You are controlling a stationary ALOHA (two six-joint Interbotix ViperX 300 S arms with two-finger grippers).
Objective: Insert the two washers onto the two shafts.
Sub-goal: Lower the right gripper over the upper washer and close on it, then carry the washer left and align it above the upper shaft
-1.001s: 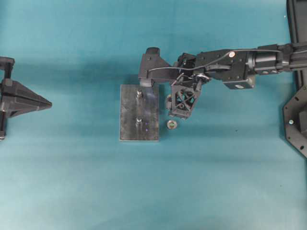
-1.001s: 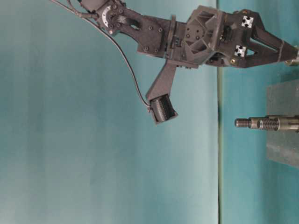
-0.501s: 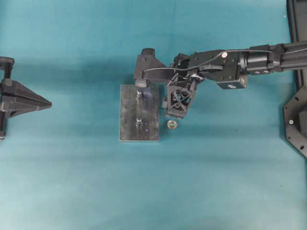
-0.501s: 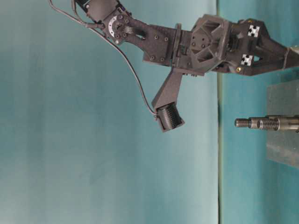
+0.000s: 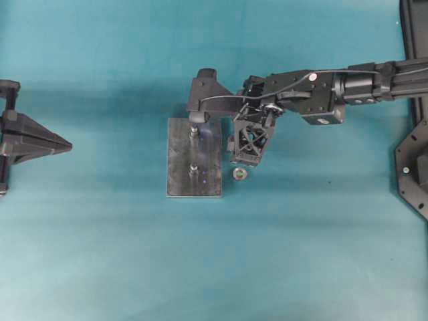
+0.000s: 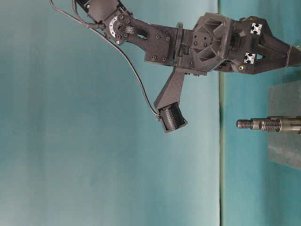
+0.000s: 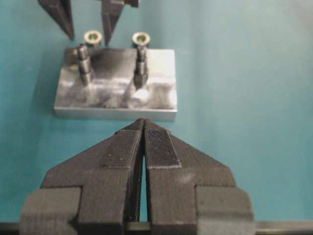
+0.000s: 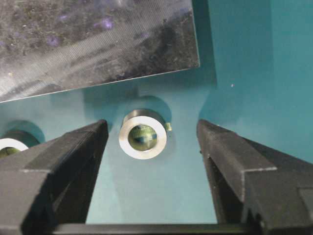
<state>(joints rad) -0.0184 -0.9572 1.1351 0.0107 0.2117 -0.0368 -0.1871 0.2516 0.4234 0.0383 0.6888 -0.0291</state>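
While the overhead view hides one washer under the right gripper and leaves a second washer in plain sight beside the plate, the right wrist view looks straight down between the fingers at the washer on the teal table. That ring lies flat, roughly midway between the two tips, touching neither, just off the plate's edge. A second ring peeks out at the frame's edge, behind one finger.

From the left wrist view, both washers show beyond the plate, and the right gripper's tips stand on either side of one of them. Its jaws are well apart and hold nothing.

The left gripper has its jaws pressed together, empty, and sits well clear of the plate; overhead it rests at the far left.

Counted: two washers, two shafts upright on one plate, two grippers. At table level the shafts overlap.
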